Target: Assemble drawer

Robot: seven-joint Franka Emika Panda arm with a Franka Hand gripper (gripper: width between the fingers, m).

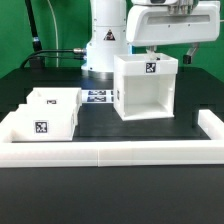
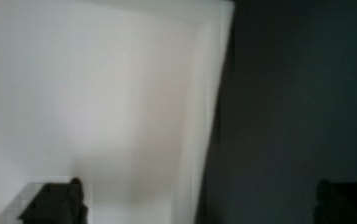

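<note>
The white drawer housing stands upright right of centre, its open front facing the camera and a tag on its top. Two small white trays lie at the exterior view's left, one behind and one in front, each with a tag. My gripper straddles the housing's right top edge. In the wrist view the gripper is open wide and empty. Its dark fingertips sit far apart over a blurred white face of the housing beside the dark table.
A long low white border wall runs along the table's front and up both sides. The marker board lies flat between the trays and the housing. The robot base stands behind.
</note>
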